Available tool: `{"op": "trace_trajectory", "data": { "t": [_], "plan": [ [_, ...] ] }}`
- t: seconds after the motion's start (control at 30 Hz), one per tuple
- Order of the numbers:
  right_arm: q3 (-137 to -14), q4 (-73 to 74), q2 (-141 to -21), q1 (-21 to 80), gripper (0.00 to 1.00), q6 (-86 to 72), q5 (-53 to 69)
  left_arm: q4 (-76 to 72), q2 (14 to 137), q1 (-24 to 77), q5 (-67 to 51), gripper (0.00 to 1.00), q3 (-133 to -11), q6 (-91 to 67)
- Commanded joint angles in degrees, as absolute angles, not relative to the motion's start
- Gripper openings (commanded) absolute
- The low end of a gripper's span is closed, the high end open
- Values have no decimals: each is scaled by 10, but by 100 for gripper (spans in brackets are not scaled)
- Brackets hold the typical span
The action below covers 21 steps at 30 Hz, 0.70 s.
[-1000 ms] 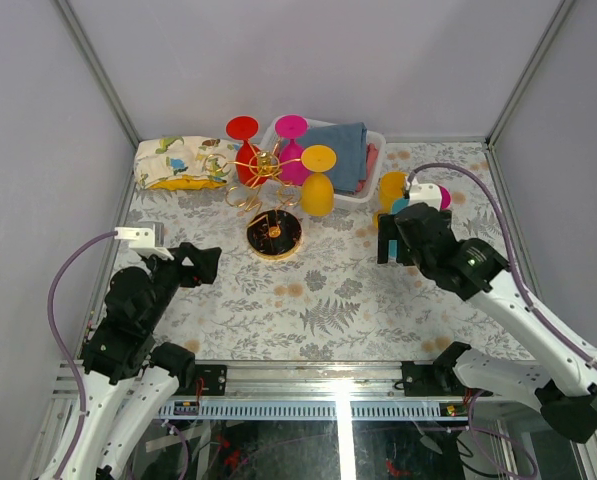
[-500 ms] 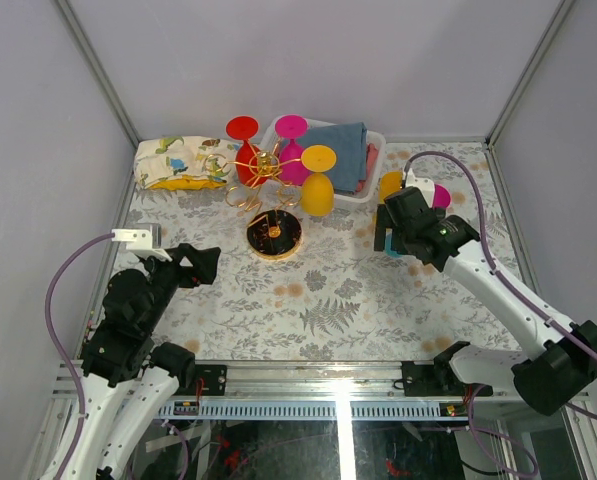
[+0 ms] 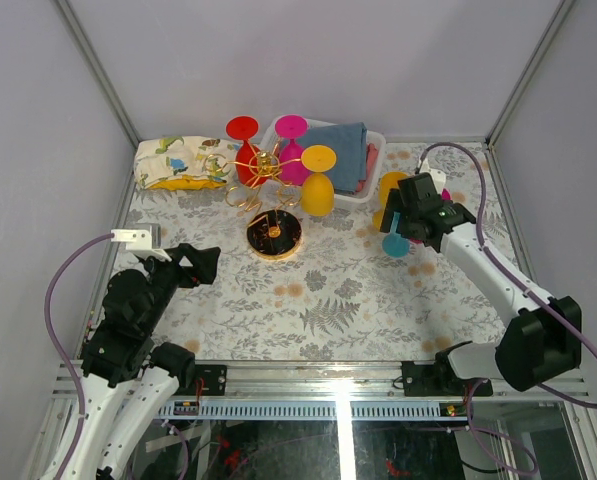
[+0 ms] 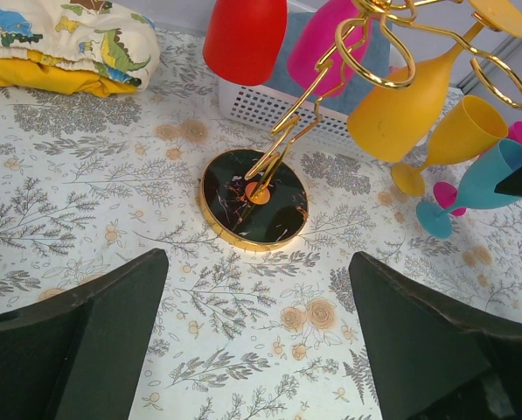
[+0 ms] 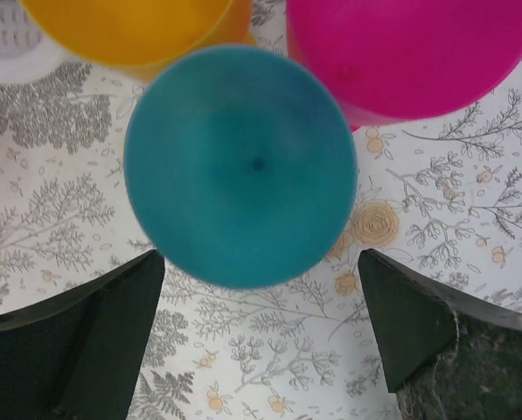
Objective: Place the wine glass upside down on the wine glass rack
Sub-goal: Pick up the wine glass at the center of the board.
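The gold wire wine glass rack (image 3: 263, 166) stands at the back centre on its round dark base (image 3: 274, 233) (image 4: 254, 197). Red (image 3: 243, 150), magenta (image 3: 291, 145) and yellow (image 3: 318, 185) glasses hang on it upside down. At the right stand a teal wine glass (image 3: 395, 244) (image 5: 240, 166) (image 4: 488, 179), a yellow one (image 3: 390, 184) (image 5: 129, 26) and a magenta one (image 5: 409, 52). My right gripper (image 3: 402, 222) (image 5: 259, 262) hovers open right above the teal glass, with its fingers apart from it. The left gripper (image 3: 200, 265) (image 4: 256, 262) is open and empty, facing the rack base from the near left.
A white basket (image 3: 378, 150) with a blue cloth (image 3: 343, 155) sits behind the rack. A folded dinosaur-print cloth (image 3: 183, 162) (image 4: 59, 44) lies at the back left. Grey walls close in the flowered table on three sides.
The right arm has swung back and down, ending over the teal glass with the wrist pointing down. The left gripper has opened slightly; its arm stays put.
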State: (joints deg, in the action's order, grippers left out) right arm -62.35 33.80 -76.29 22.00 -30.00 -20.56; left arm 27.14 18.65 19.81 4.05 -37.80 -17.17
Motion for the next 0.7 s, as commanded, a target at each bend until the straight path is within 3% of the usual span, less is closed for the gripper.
{"op": "trace_trajectory", "data": {
  "t": [0.0,0.67],
  "plan": [
    [-639,277,-774,190,99,-304,-183,263,179,195,46,85,-380,-175],
    [-678,243,-842,178,99,-253,-210,261,182,195,46,86,-379,-175]
  ]
}}
